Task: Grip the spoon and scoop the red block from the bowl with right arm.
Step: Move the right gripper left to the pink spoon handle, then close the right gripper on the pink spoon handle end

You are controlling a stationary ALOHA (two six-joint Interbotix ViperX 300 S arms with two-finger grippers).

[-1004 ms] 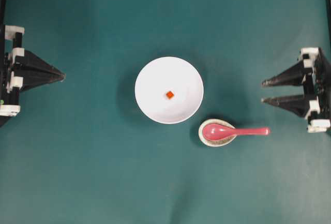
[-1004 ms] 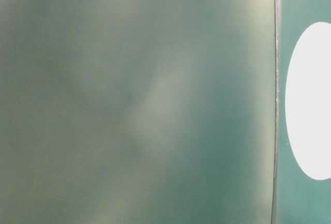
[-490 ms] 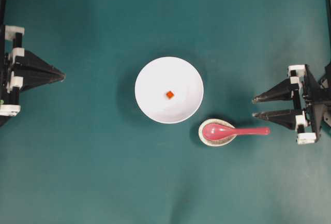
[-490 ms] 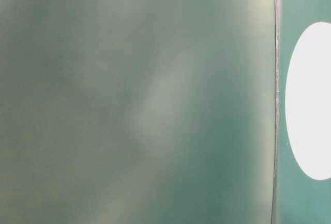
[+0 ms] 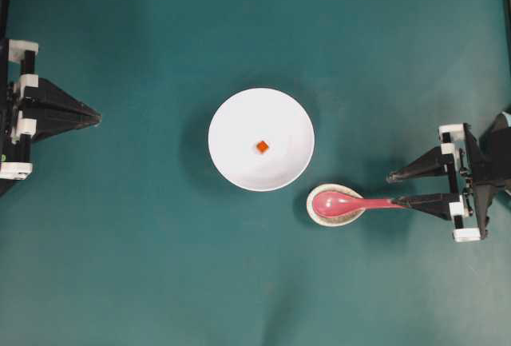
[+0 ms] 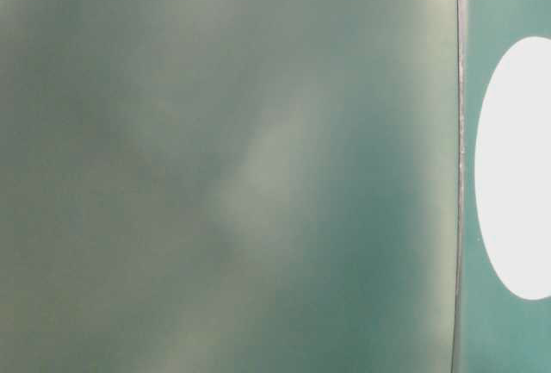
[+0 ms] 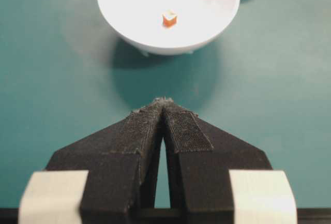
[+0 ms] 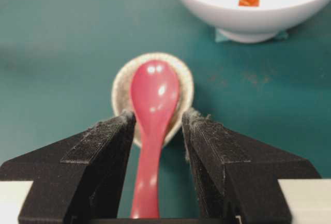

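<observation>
The pink-red spoon (image 5: pixel 351 202) lies with its scoop in a speckled oval rest (image 5: pixel 329 215), handle pointing right. My right gripper (image 5: pixel 391 188) is open at the handle's end. In the right wrist view the handle (image 8: pixel 147 182) runs between its two fingers (image 8: pixel 103 146) with a gap on each side; the gripper (image 8: pixel 158 115) holds nothing. The white bowl (image 5: pixel 231 114) sits mid-table with the tiny red block (image 5: pixel 261 147) inside, also shown in the right wrist view (image 8: pixel 249 0). My left gripper (image 5: pixel 96 116) is shut and empty at the far left.
The left wrist view shows the bowl's wall (image 7: pixel 129 35), the block (image 7: pixel 169 18) and the shut left gripper (image 7: pixel 163 101). The table-level view is a blurred green surface with a white oval (image 6: pixel 516 166) at its right edge. The bowl's wall (image 8: pixel 248 25) stands just beyond the rest (image 8: pixel 121 87).
My right gripper has moved left and toward the table's front, from level with the bowl to the spoon's handle, still open. The left arm, spoon, bowl and block have not moved.
</observation>
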